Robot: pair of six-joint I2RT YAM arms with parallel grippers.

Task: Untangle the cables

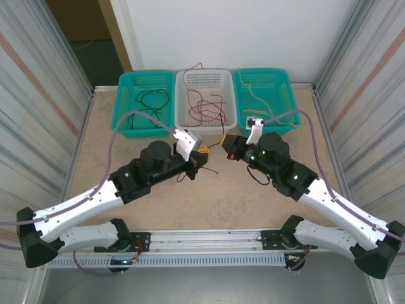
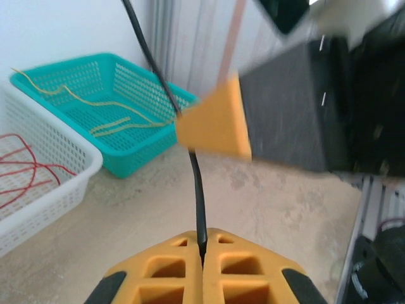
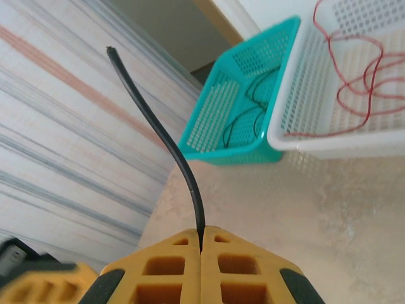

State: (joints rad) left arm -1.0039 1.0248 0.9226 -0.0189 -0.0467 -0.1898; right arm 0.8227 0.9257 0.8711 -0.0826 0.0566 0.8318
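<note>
Sorting so far: red cables (image 1: 205, 104) lie in the white basket (image 1: 183, 117), yellow cables (image 1: 266, 101) in the right teal basket (image 1: 290, 95), and black cables (image 1: 152, 100) in the left teal basket (image 1: 125, 95). We judge the task mostly done.
Left gripper (image 2: 202, 250): clenched, pinching a black cable (image 2: 197, 190) at the fingertips.
Right gripper (image 3: 201, 239): clenched on a black cable too. It looks like the same one, but we can't be sure. The free end sticks up.
Cable position: in the air over mid table (image 1: 215, 202), between the arms.
Left to do: the held black cable needs binning. We judge the thin black loops by the wrists are the arms' own wiring.
</note>
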